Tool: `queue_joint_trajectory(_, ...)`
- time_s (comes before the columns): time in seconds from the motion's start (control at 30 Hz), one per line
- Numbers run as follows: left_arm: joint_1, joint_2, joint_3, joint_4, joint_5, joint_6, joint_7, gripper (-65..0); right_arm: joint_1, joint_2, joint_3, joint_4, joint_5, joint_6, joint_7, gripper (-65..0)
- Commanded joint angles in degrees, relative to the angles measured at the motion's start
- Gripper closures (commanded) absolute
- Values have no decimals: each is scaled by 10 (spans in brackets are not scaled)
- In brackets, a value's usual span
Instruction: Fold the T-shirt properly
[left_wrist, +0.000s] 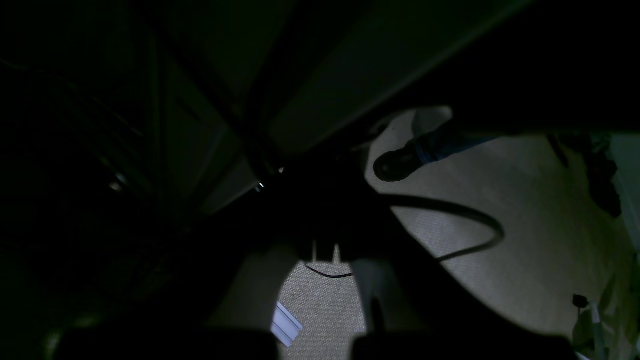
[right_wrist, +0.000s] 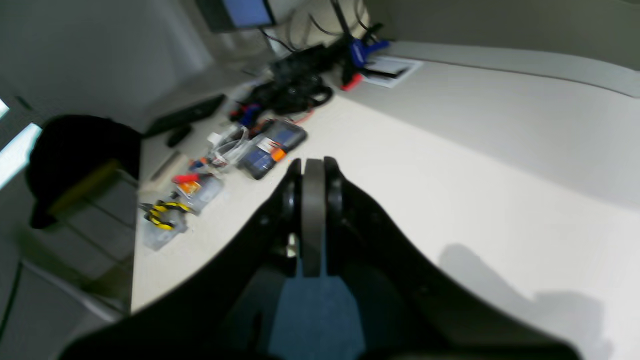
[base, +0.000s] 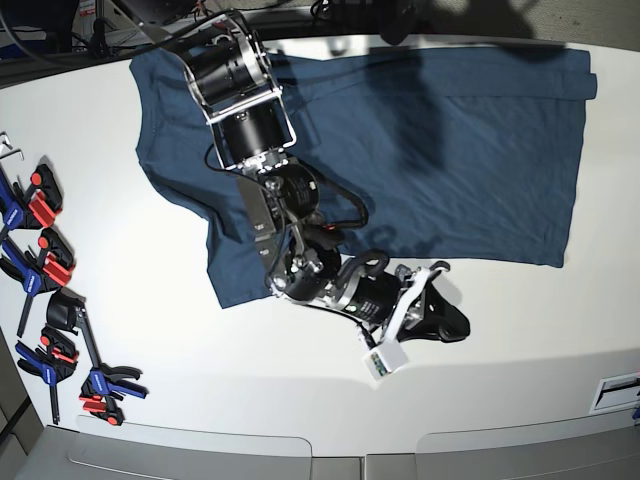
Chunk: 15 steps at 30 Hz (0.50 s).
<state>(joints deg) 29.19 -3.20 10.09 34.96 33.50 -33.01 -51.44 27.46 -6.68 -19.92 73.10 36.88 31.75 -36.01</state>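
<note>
The dark navy T-shirt (base: 450, 150) lies spread flat on the white table (base: 130, 300), filling its far half, with one sleeve at the far left. My right gripper (base: 445, 318) is shut and hovers over bare table just in front of the shirt's near hem. In the right wrist view its pads (right_wrist: 312, 167) are pressed together with nothing between the tips, and blue cloth (right_wrist: 315, 310) shows low behind them. My left gripper (left_wrist: 325, 210) is only a dark silhouette in the left wrist view, aimed at the floor beneath the table. It does not show in the base view.
Several blue and red clamps (base: 40, 260) lie along the table's left edge. Tools and cases (right_wrist: 270, 145) clutter the table's end in the right wrist view. A white label (base: 615, 390) sits at the near right corner. A black cable (left_wrist: 470, 220) loops over the floor.
</note>
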Motion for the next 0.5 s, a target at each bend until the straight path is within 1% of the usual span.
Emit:
queue_joint_trajectory(0.0,5,13,5,6,-3,-21,-66,0,19,-5,0,10,0,-5,17,0)
queue_joint_trajectory(0.1,5,13,5,6,-3,-21,-66,0,19,-5,0,10,-23,-26,17,0)
queue_joint_trajectory(0.2,5,13,5,6,-3,-21,-66,0,19,-5,0,10,-35,-31,19,0)
queue_joint_trajectory(0.27,5,13,5,6,-3,-21,-66,0,19,-5,0,10,-32,-31,36,0)
queue_joint_trajectory(0.33,5,13,5,6,-3,-21,-66,0,19,-5,0,10,-20,-31,73,0)
queue_joint_trajectory(0.47,5,13,5,6,-3,-21,-66,0,19,-5,0,10,28,-30,198,0)
